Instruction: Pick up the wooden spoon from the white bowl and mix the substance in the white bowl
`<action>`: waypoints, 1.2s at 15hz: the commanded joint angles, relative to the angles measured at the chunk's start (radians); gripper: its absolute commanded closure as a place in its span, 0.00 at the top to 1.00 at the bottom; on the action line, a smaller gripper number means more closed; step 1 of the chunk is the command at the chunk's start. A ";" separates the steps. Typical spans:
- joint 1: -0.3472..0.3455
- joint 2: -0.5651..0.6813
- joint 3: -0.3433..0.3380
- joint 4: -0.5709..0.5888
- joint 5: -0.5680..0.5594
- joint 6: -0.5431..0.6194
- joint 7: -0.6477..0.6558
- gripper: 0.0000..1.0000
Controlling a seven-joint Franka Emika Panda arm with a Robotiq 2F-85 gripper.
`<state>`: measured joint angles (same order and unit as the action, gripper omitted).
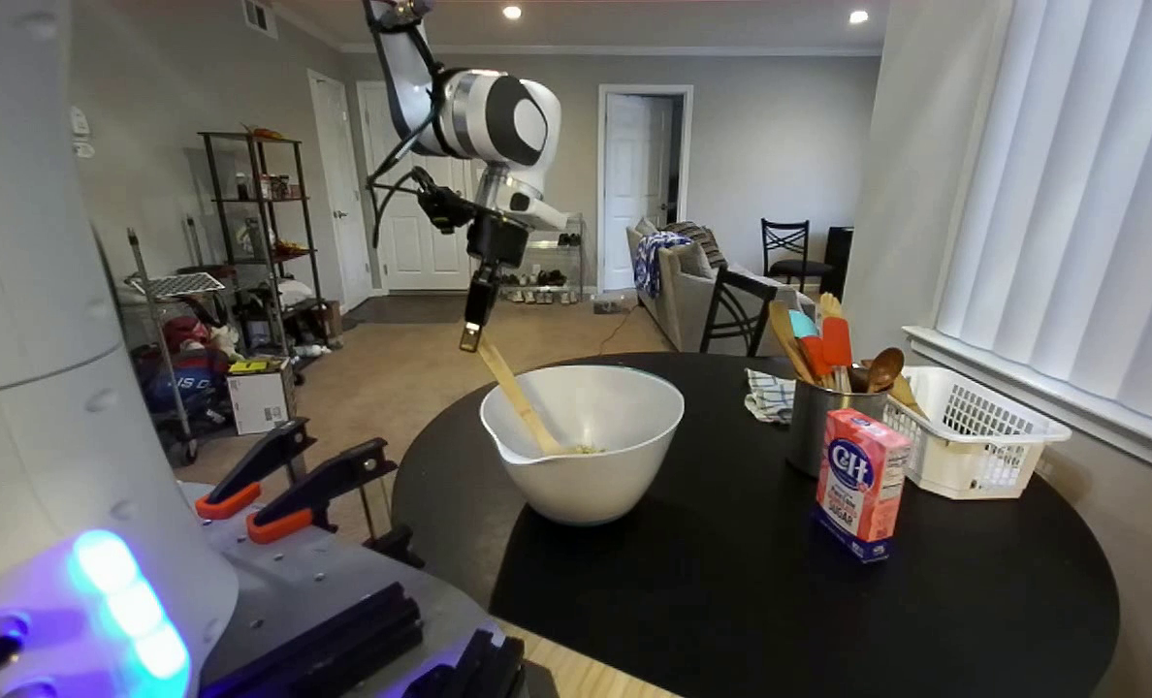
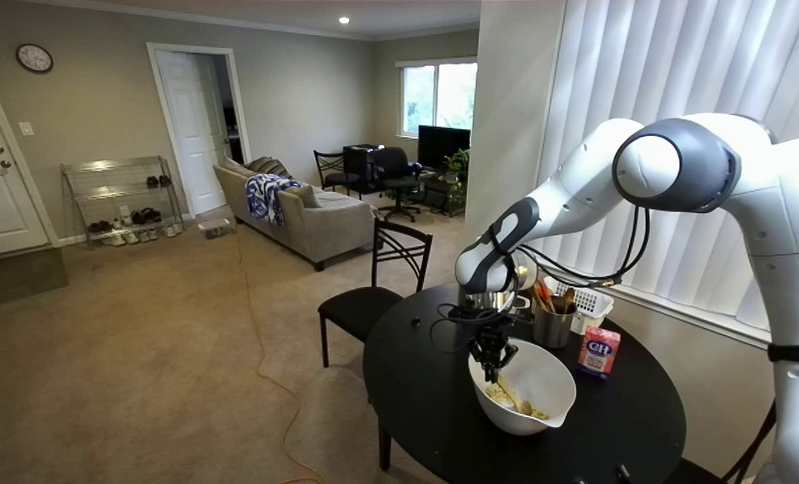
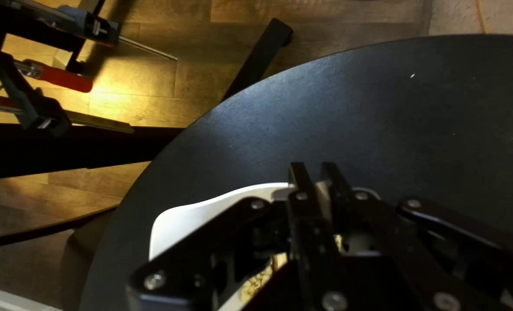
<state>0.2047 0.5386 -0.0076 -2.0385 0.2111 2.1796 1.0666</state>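
Note:
The white bowl [image 1: 586, 492] stands upright on the black round table; its inner wall [image 2: 549, 376] also shows, and part of its rim [image 3: 183, 216] is in the wrist view. A pale, crumbly yellowish substance [image 2: 499, 395] lies in its bottom. The wooden spoon [image 1: 520, 399] leans in the bowl, its head in the substance [image 1: 586, 449] and its handle [image 2: 508, 390] rising past the rim. My gripper [image 1: 471, 336], also in an exterior view [image 2: 492, 375], is at the handle's upper end. In the wrist view, its fingers [image 3: 315, 172] are closed around the handle [image 3: 324, 198].
A pink sugar box [image 1: 862, 485], a metal utensil holder [image 1: 809, 436] and a white slatted basket [image 1: 969, 456] stand on the table [image 1: 731, 591] beyond the bowl. A checked cloth [image 1: 770, 396] lies near them. Clamps [image 1: 319, 485] are at the robot base. A black chair [image 2: 366, 309] is by the table.

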 commanded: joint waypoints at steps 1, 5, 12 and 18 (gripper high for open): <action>-0.071 0.017 0.078 0.023 0.109 0.076 -0.176 0.03; -0.127 0.028 0.131 0.018 0.260 0.197 -0.349 0.03; -0.006 0.009 0.020 -0.046 0.091 0.319 -0.219 0.03; 0.122 -0.017 -0.093 -0.056 -0.174 0.226 0.030 0.03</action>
<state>0.2777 0.5467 -0.0448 -2.0741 0.1501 2.4323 0.9938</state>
